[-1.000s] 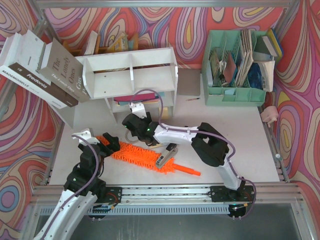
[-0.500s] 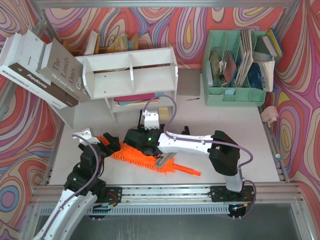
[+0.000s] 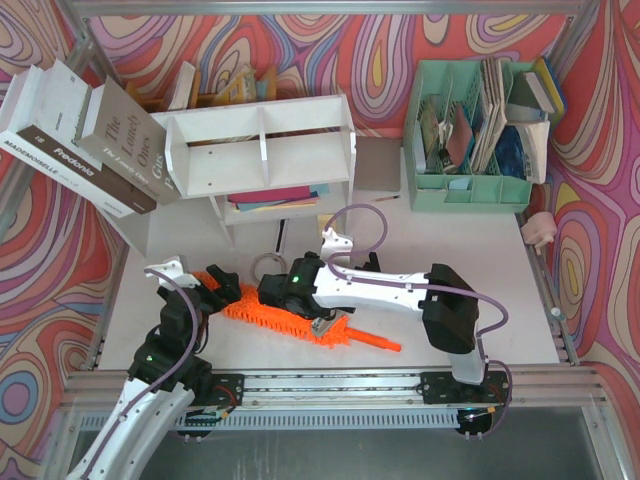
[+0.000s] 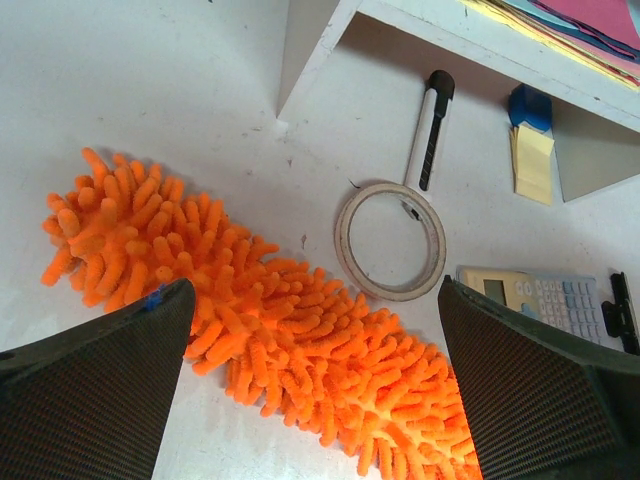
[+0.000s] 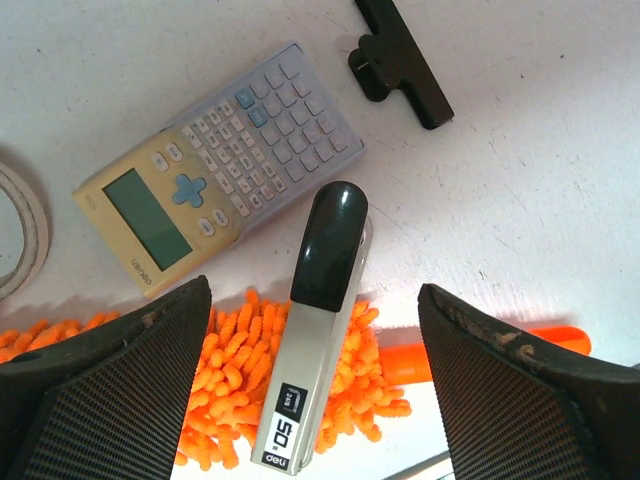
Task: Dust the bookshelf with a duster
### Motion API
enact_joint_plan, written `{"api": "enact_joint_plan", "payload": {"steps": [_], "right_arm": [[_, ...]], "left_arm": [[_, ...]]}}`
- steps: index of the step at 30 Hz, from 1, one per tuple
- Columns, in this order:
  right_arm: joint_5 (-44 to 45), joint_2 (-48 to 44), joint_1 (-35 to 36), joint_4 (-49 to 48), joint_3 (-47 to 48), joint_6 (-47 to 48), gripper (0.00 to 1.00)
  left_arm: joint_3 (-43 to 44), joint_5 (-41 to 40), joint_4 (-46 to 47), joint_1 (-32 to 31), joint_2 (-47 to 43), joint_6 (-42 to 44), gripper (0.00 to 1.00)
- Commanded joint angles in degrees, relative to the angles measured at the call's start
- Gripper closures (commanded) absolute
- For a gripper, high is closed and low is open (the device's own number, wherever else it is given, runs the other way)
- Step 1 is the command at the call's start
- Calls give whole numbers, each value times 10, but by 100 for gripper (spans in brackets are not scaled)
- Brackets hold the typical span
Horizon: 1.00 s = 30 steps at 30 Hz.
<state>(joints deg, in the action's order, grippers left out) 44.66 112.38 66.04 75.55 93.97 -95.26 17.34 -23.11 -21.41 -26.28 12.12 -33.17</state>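
Duster: 1, flat on the white table, near side of the bookshelf and apart from it. It runs diagonally, fluffy end to the left, thin orange handle to the near right.

Bookshelf: 1, far left of centre, paper sheets on its lower tier.

In the way:
- 1 stapler lies on top of the fluff at the handle end.
- 1 calculator is just beyond the stapler's black head.
- 1 tape ring sits just beside the fluff on the far side.
- 1 black clip lies farther out on the table.
- 1 black-and-white cutter and 1 yellow note pad lie under the shelf edge.

Around:
- At least 2 thick books lean at the shelf's left end.
- 1 mint green organizer, stuffed with papers, stands far right.

Left gripper: jaws spread wide over the duster's left tip, holding nothing.

Right gripper: jaws apart, one finger on either side of the stapler. No contact is visible with the stapler or the fluff.
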Motion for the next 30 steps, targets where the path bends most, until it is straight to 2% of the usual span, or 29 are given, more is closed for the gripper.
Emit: {"api": "enact_joint_plan", "payload": {"steps": [1,7,30], "right_arm": [[-7,8,4,24,-5,-29,23],[-35,16,3,-44,-11,28,23],[-97,14,-25,-135,-99,45,36]], "left_arm": [[-12,6,10,-1,-3,8,2],[-12,5,9,-1,-5,8,1],[-12,4,8,-1,-8,7,1]]}}
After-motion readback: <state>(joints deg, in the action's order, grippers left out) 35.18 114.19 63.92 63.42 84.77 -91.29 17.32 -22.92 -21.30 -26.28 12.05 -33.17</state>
